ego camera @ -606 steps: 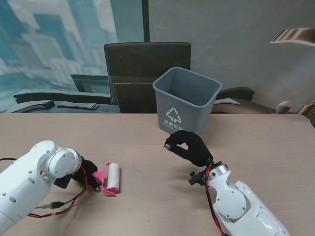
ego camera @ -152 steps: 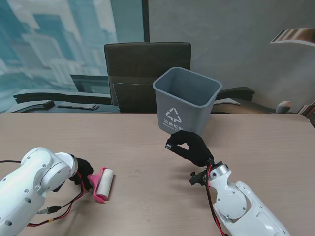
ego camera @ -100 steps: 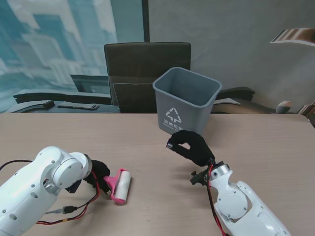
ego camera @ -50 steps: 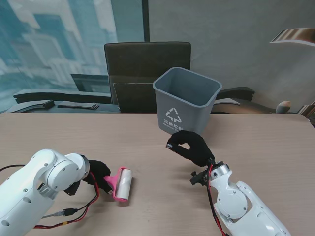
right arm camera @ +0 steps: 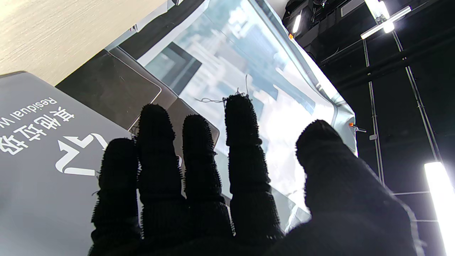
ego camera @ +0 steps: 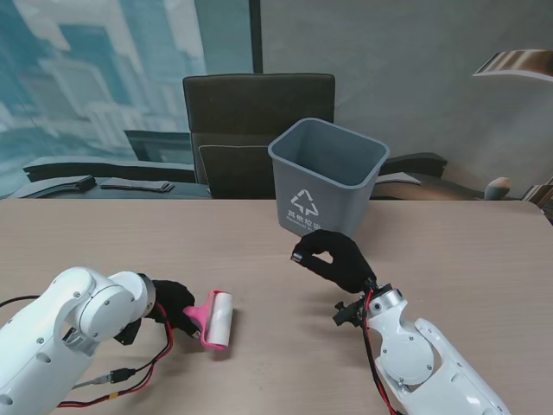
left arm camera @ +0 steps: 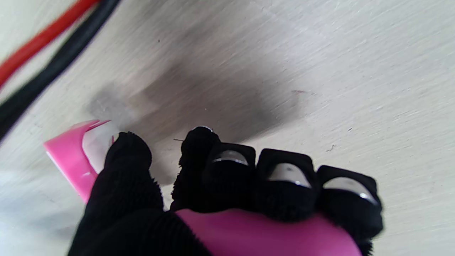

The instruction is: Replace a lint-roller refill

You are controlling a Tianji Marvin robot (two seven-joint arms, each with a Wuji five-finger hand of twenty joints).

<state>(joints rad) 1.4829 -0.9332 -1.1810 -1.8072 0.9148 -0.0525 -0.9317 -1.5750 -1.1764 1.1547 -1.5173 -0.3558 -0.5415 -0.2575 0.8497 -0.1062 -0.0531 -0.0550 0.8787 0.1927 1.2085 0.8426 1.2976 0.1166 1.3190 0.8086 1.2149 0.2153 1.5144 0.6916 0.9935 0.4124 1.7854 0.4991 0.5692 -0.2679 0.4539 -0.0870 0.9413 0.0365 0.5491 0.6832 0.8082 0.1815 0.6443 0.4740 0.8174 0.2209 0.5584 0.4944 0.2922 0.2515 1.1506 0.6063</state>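
A pink lint roller (ego camera: 214, 318) with a white sticky roll lies low over the table at the near left. My left hand (ego camera: 173, 304), in a black glove, is shut on its pink handle (left arm camera: 256, 231); the fingers (left arm camera: 284, 177) wrap over the handle in the left wrist view. My right hand (ego camera: 335, 258) hovers above the table's middle, just in front of the grey bin (ego camera: 327, 177). Its fingers (right arm camera: 199, 167) are spread and hold nothing.
The grey bin stands at the table's far edge, with its recycling mark (right arm camera: 74, 156) close before my right hand. A dark chair (ego camera: 257, 121) sits behind the table. Red and black cables (ego camera: 112, 373) trail from my left arm across the near left.
My left hand has shifted the roller a little over the last second, turning it slightly; six seconds ago the roller was farther left. The right hand has stayed still.
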